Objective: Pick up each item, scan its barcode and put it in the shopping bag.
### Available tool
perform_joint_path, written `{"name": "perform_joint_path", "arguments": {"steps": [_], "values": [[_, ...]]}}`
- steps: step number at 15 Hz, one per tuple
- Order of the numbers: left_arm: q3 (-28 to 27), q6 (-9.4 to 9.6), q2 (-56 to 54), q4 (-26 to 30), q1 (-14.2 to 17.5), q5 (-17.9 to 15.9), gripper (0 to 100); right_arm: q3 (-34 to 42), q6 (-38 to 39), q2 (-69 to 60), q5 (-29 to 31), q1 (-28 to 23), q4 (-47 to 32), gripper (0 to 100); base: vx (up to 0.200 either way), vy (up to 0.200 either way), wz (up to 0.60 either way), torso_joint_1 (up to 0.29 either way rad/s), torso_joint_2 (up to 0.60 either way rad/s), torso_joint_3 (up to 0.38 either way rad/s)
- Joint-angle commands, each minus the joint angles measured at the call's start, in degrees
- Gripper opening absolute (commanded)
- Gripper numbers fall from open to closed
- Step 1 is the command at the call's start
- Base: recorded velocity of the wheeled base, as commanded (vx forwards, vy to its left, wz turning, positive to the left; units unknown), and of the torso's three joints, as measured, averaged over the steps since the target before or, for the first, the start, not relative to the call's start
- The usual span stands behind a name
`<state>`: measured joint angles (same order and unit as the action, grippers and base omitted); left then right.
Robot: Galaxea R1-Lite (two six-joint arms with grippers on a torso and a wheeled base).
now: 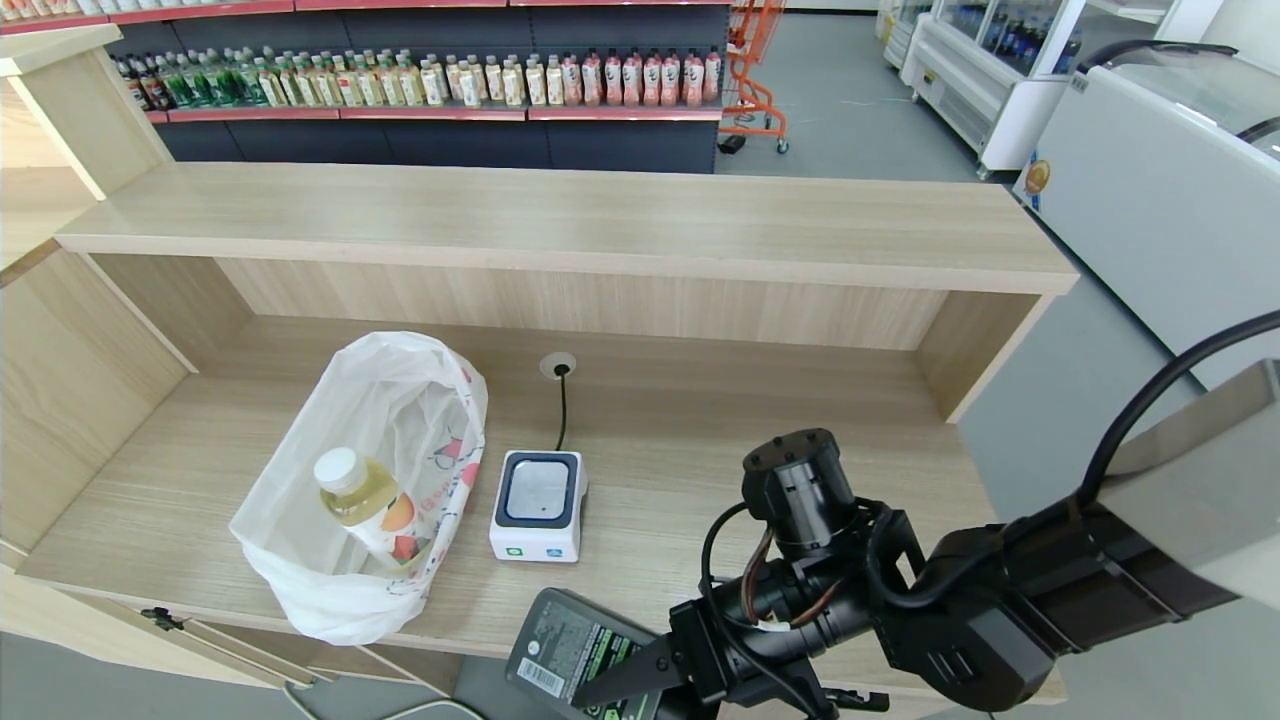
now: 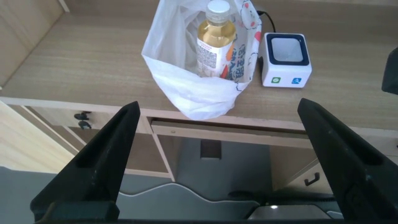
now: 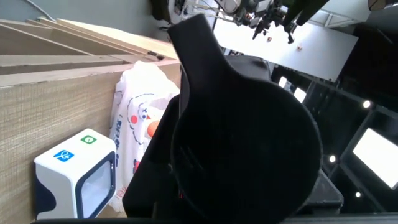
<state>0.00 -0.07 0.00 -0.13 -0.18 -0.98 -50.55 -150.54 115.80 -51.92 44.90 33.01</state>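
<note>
A white plastic shopping bag [image 1: 380, 470] stands open on the left of the wooden counter [image 1: 760, 420], with a pale yellow drink bottle [image 1: 365, 505] upright inside it. Just to its right sits the small white barcode scanner [image 1: 538, 505], window facing up. My right gripper [image 1: 612, 690] hangs off the counter's front edge, below the scanner, shut on a dark flat packet [image 1: 565, 645] whose barcode label faces up. The right wrist view has the packet [image 3: 249, 137] close up, with the scanner [image 3: 74, 177] and bag [image 3: 140, 118] behind. My left gripper [image 2: 217, 162] is open and holds nothing, raised in front of the counter.
A raised ledge [image 1: 560, 225] and side walls enclose the counter on the back, left and right. The scanner's black cable [image 1: 561, 410] runs back to a hole. Drawers [image 2: 205, 149] sit under the counter. Shelves of bottles [image 1: 420, 80] and freezers [image 1: 1150, 170] stand beyond.
</note>
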Motion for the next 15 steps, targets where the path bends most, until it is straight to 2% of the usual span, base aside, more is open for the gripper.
{"name": "perform_joint_path", "arguments": {"steps": [1, 5, 6, 8, 9, 10, 11, 12, 14, 15], "values": [[0.0, -0.01, 0.1, 0.0, 0.0, 0.0, 100, -0.1, 0.0, 0.0, 0.0, 0.1, 0.0, 0, 0.000, 0.000, 0.00, 0.000, 0.00, 0.000], [0.0, -0.01, 0.1, 0.0, 0.0, 0.0, 100, 0.7, 0.2, -1.7, 0.2, -0.2, -0.7, 0, 0.000, 0.000, 0.00, 0.000, 0.00, 0.000], [0.0, -0.01, 0.1, 0.0, 0.0, 0.0, 100, 0.8, 3.1, -3.3, 0.3, -0.6, -1.8, 0, 0.000, 0.000, 0.00, 0.000, 0.00, 0.000], [0.0, -0.01, 0.1, 0.0, 0.0, 0.0, 100, 0.8, 16.5, -8.0, 1.5, -3.6, -3.6, 0, 0.000, 0.000, 0.00, 0.000, 0.00, 0.000], [0.0, -0.01, 0.1, 0.0, 0.0, 0.0, 100, 2.0, 26.0, -11.0, 5.3, -5.1, -4.2, 0, 0.000, 0.000, 0.00, 0.000, 0.00, 0.000], [0.0, -0.01, 0.1, 0.0, 0.0, 0.0, 100, 4.2, 36.7, -15.2, 12.5, -5.5, -5.8, 0, 0.000, 0.000, 0.00, 0.000, 0.00, 0.000], [0.0, -0.01, 0.1, 0.0, 0.0, 0.0, 100, 6.2, 44.3, -19.5, 18.4, -5.5, -6.5, 0, 0.000, 0.000, 0.00, 0.000, 0.00, 0.000], [0.0, -0.01, 0.1, 0.0, 0.0, 0.0, 100, 8.4, 52.0, -28.9, 25.5, -7.3, -7.3, 0, 0.000, 0.000, 0.00, 0.000, 0.00, 0.000], [0.0, -0.01, 0.1, 0.0, 0.0, 0.0, 100, 9.5, 65.6, -38.5, 26.2, -9.7, -18.3, 0, 0.000, 0.000, 0.00, 0.000, 0.00, 0.000], [0.0, -0.01, 0.1, 0.0, 0.0, 0.0, 100, 7.4, 76.9, -42.2, 26.2, -9.9, -23.2, 0, 0.000, 0.000, 0.00, 0.000, 0.00, 0.000]]}}
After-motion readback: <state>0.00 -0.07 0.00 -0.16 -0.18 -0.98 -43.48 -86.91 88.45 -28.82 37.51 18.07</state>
